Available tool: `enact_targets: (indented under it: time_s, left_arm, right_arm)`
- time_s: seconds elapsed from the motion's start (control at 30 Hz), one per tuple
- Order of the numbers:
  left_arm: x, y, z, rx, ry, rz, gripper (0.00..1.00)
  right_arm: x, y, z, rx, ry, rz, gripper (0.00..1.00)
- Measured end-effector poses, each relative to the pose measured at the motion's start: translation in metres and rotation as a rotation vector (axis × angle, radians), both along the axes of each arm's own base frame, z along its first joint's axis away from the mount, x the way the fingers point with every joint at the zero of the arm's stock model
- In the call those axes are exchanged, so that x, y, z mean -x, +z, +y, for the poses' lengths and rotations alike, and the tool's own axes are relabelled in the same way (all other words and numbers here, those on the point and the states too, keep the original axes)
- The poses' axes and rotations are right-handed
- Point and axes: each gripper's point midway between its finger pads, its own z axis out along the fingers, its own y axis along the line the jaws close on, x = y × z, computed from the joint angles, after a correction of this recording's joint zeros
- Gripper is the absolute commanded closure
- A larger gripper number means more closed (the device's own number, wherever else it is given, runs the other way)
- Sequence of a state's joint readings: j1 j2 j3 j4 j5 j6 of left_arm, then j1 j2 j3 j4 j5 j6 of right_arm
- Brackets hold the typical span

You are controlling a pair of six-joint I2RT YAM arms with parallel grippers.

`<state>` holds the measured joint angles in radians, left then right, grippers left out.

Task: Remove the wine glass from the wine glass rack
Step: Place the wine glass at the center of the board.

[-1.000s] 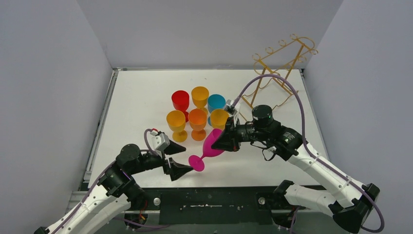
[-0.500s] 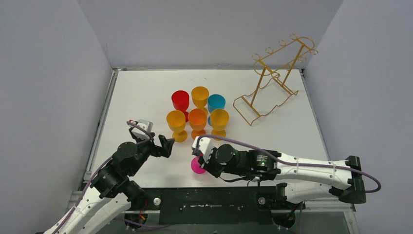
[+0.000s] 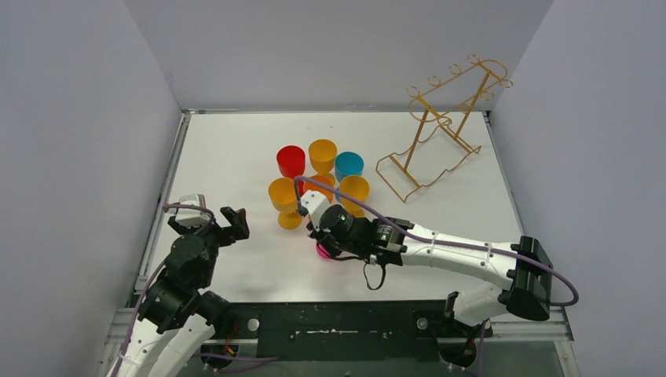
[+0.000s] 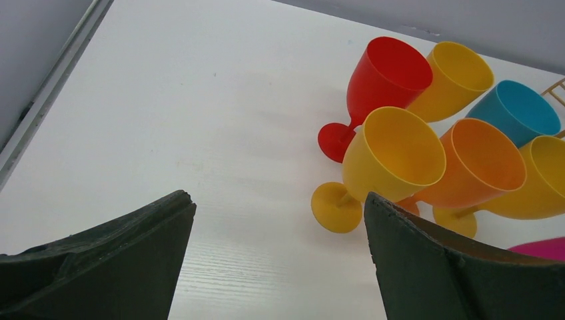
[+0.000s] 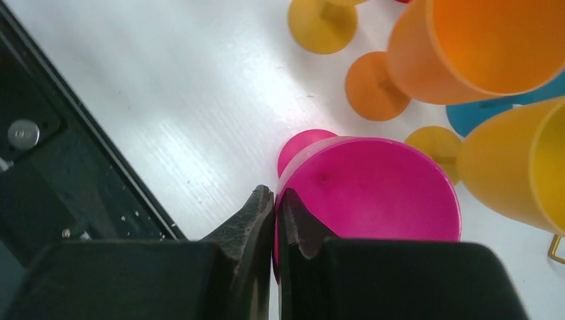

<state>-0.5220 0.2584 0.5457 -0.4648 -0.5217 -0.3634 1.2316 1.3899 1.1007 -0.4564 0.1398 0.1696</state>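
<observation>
While the right arm reaches over its front edge, counter: white, walled on three sides, carrying everything below.
Right arm: stretched leftward along the near side, with its wrist just in front of the group of cups.
Left arm: folded up at the near left, well apart from the pink glass.
Wine glass rack: gold wire, tilted, in the far right corner; no glass shows on its hooks.
Standing glasses: six upright ones in red, yellow, orange and blue, bunched mid-counter.
Wine glass: pink, off the rack and well apart from it, at the front middle, just beside the nearest orange and yellow stems.
Right claw: clenched on the rim of the pink bowl, pinching the wall at one edge.
Left claw: released, jaws spread wide, nothing between them, facing the bunch.
Glass axis: near upright, mouth up toward the wrist and foot below; whether the foot touches the counter cannot be told.
Deciding relation: the glass hangs straight under the right claw, so that arm alone is placed to settle it; the foot probably has to sit flat, clear of the orange stem, before letting go.
</observation>
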Motion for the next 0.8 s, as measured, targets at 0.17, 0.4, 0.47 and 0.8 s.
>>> enact_targets:
  time_s: [0.17, 0.4, 0.47, 0.8]
  left_arm:
    - [-0.005, -0.009, -0.003, -0.019, -0.006, 0.042, 0.03]
    - [-0.008, -0.016, -0.003, -0.026, -0.008, 0.073, 0.03]
    - [-0.009, -0.015, -0.003, -0.024, -0.007, 0.073, 0.02]
    - [-0.009, -0.016, -0.004, -0.021, -0.019, 0.077, 0.03]
  right_arm:
    - [-0.018, 0.005, 0.000, -0.043, -0.061, 0.064, 1.00]
    - [-0.014, -0.008, 0.013, -0.006, -0.058, 0.121, 1.00]
    - [-0.014, -0.015, 0.012, 0.022, -0.065, 0.131, 1.00]
    - [-0.020, -0.016, 0.012, 0.037, -0.092, 0.110, 0.93]
